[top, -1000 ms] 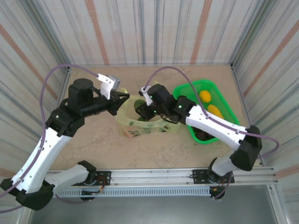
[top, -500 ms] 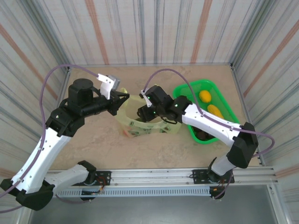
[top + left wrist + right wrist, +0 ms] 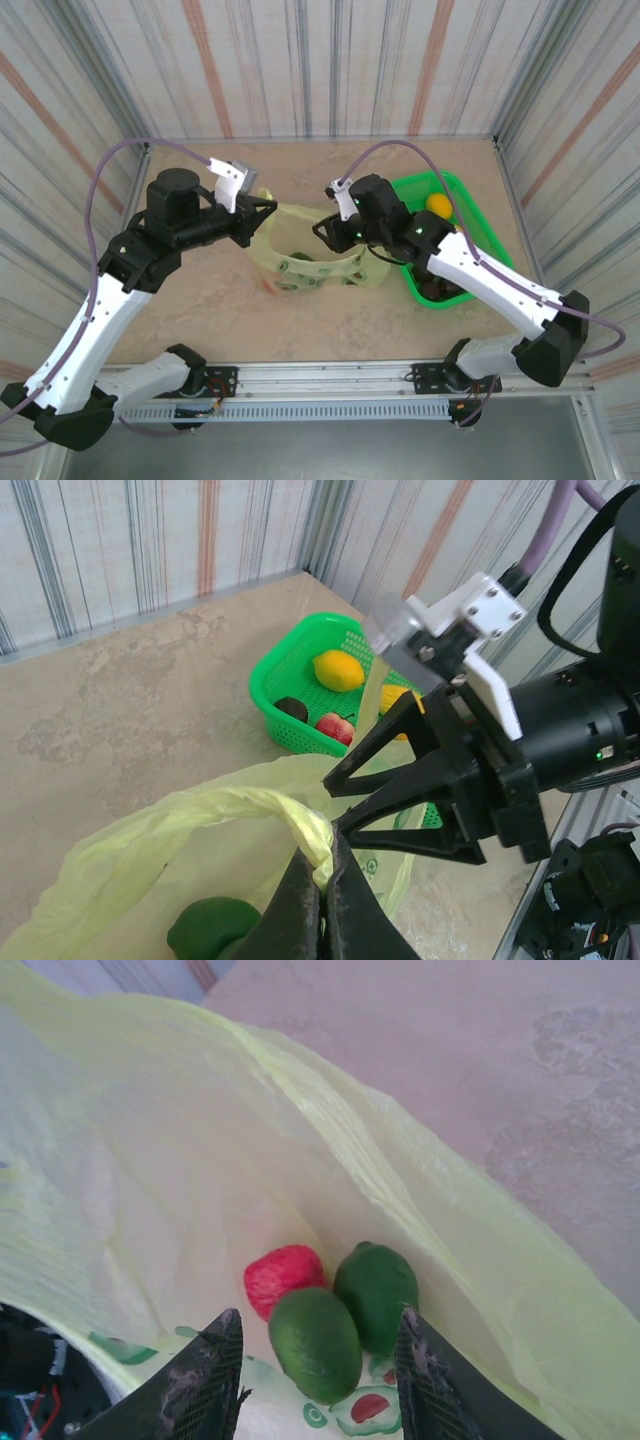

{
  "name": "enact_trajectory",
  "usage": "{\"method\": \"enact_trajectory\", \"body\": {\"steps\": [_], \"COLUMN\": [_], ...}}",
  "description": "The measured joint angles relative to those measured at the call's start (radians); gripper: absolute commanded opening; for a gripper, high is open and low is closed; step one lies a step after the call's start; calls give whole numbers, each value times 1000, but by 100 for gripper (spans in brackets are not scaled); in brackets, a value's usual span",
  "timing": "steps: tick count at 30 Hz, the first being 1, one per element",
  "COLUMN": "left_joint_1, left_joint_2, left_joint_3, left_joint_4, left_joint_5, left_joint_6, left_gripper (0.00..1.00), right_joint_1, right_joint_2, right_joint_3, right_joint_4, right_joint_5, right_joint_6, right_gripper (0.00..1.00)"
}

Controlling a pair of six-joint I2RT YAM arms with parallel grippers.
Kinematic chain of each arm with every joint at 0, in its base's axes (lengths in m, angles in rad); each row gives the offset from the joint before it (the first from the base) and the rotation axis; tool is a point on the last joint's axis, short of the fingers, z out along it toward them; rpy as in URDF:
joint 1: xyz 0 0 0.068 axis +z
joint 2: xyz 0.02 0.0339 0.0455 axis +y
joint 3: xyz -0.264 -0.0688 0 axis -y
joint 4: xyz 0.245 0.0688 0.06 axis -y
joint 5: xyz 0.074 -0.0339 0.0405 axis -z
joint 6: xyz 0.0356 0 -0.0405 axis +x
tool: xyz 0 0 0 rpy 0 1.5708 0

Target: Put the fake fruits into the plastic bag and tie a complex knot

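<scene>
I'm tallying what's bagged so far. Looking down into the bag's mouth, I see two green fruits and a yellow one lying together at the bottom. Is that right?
Not quite. The third fruit is red, not yellow. The right wrist view shows a red fruit lying beside the two green fruits at the bottom of the plastic bag.

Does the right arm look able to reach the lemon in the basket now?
Probably yes. Its end effector is open and empty at the mouth of the bag, the basket lies close beside it, and the lemon sits uncovered there.
</scene>
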Motion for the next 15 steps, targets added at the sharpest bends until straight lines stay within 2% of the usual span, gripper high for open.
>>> {"method": "enact_trajectory", "body": {"steps": [15], "left_joint_1": [0], "left_joint_2": [29], "left_joint_3": [0], "left_joint_4": [0], "left_joint_5": [0], "left_joint_6": [0], "left_gripper": [0], "right_joint_1": [-80], "right_joint_2": [-251], "right_joint_3": [-53], "right_joint_4": [40], "right_joint_5": [-213], "right_joint_6": [57], "right_gripper": [45]}}
